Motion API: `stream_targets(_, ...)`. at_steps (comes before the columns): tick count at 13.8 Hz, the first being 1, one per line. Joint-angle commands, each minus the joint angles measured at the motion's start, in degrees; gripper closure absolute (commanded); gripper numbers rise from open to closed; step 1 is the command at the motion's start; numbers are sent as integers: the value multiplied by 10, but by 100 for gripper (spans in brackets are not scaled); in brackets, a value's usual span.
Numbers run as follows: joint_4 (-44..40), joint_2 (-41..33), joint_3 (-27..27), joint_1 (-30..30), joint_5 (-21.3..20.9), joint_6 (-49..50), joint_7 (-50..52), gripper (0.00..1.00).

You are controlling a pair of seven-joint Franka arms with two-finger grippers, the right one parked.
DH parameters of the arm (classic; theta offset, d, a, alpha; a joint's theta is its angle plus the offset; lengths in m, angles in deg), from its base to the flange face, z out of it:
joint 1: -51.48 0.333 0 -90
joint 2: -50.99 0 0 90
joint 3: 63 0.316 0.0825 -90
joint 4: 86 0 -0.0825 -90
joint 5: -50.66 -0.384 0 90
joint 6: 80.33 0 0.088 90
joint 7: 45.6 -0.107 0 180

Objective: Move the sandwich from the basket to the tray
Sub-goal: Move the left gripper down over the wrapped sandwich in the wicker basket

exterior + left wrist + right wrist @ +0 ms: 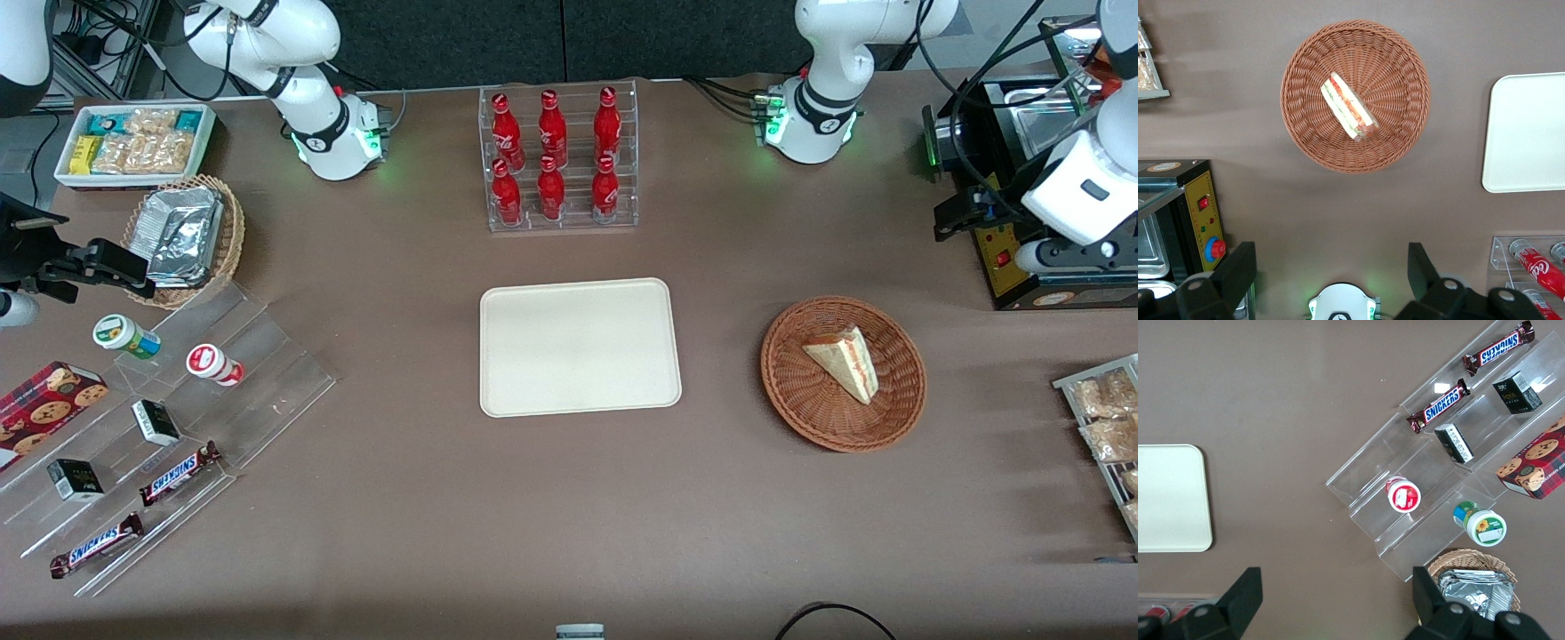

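Wide apart, the gripper's [1331, 280] fingers [1238, 270] hang high above the table, holding nothing. Below it the sandwich [1349, 107] lies in the basket [1405, 130], with the tray [580, 347] beside that, toward the parked arm's end.

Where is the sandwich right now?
The sandwich lies in the reddish-brown basket, beside the empty cream tray, toward the working arm's end of the table. The open gripper hovers high above.
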Motion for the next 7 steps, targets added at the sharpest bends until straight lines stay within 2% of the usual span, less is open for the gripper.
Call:
stream_targets(1,-4,0,-4,3,-4,0,1,0)
stream_targets(4,22,6,-4,4,-6,-27,-1,0)
stream_targets(7,104,0,-3,6,-8,-87,1,0)
